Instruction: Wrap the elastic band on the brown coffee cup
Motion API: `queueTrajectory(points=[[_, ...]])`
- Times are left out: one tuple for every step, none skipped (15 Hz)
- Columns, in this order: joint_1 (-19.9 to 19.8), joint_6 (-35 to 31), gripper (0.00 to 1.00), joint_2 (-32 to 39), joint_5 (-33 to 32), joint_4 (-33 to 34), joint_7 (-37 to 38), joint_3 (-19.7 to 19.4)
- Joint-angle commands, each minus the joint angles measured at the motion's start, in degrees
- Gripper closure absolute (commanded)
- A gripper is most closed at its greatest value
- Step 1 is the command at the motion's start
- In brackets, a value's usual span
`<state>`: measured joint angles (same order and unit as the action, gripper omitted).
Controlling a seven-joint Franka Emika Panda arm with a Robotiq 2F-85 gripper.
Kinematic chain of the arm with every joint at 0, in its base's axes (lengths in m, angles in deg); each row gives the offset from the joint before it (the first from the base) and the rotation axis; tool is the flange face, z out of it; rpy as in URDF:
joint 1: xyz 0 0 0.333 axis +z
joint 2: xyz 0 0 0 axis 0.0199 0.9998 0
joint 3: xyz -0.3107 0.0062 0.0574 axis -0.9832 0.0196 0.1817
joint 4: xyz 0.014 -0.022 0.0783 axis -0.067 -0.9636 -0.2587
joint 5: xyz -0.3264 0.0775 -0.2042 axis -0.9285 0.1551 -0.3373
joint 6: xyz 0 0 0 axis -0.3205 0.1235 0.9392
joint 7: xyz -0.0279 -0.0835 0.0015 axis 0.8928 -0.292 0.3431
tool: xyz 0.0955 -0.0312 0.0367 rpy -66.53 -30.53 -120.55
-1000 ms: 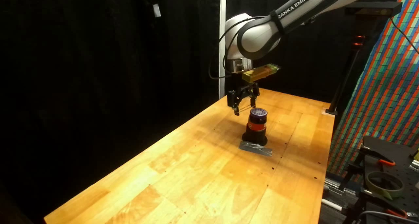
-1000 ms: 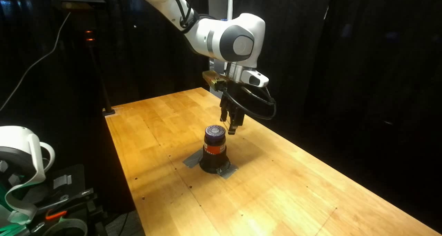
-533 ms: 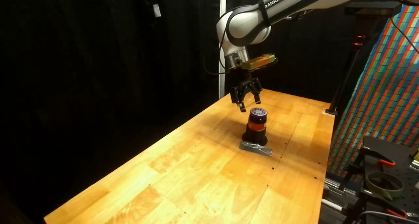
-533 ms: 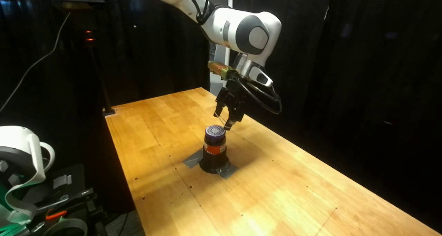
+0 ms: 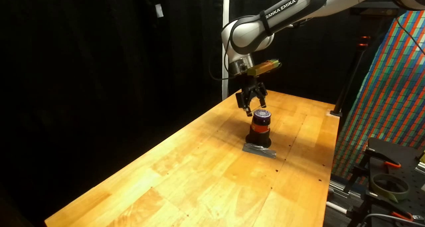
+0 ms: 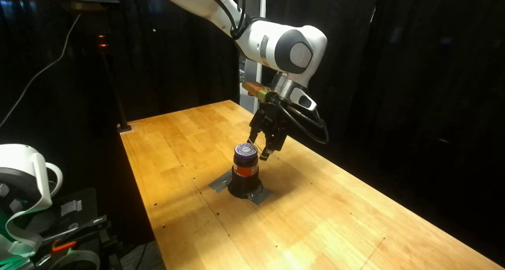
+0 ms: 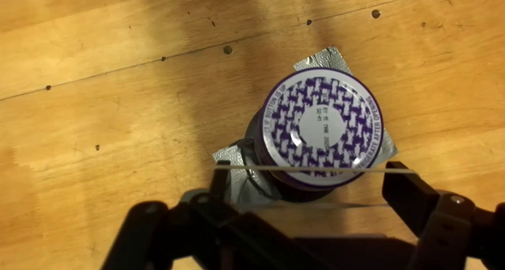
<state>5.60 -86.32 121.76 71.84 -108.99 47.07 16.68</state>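
A wooden table (image 5: 186, 180) runs down to the bottom of the frame in both exterior views. The robot arm (image 6: 272, 47) leans in from the top, and under it the gripper (image 6: 257, 149) hangs tilted, fingers spread wide. To do this step well, I'd carry it across until the top of the brown cup (image 6: 245, 163) lies centred between the fingers, level it, then go straight down; dropping early would probably catch the rim. The cup (a jar, to my eye) stands upright just below the middle of the frame in an exterior view, its foot seemingly sunk in a black holder (image 6: 244, 187). Its lid (image 7: 321, 126) is on, so what's inside is hidden. Grey tape (image 6: 221, 180) shows at the holder's foot. Smallest is the elastic band (image 7: 300, 168), strung between the fingertips in two strands; in the wrist view the upper one passes in front of the lid's lower part, so it isn't round the cup yet.
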Motion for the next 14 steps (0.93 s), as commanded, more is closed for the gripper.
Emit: queueTrajectory(points=[[0.4,1.5,0.00,0.3,1.7,0.7,-3.2,1.1],[0.6,1.4,0.00,0.1,2.1,0.3,-3.5,1.4],[0.9,1.1,0.00,-0.5,2.3,-0.6,-3.8,1.7],[1.1,0.9,0.00,-1.2,2.3,-1.4,-4.0,1.9],[1.2,0.7,0.00,-1.6,2.2,-2.1,-4.2,1.8],[1.3,0.5,0.00,-2.5,2.1,-3.2,-4.3,1.7],[1.3,0.5,0.00,-3.2,2.0,-4.2,-4.4,1.6],[1.4,-0.3,0.00,-3.9,1.7,-5.4,-4.3,1.4],[1.5,-1.0,0.00,-4.7,1.4,-6.7,-3.9,1.1],[1.5,-1.3,0.00,-5.5,1.4,-7.8,-3.8,1.0],[1.5,-1.7,0.00,-6.5,1.3,-9.3,-3.8,0.9],[1.5,-2.2,0.00,-7.5,1.3,-10.7,-3.9,1.0],[1.7,-3.0,0.00,-8.6,1.2,-12.5,-3.7,1.0],[1.8,-3.8,0.00,-10.0,1.0,-14.6,-3.8,1.0]])
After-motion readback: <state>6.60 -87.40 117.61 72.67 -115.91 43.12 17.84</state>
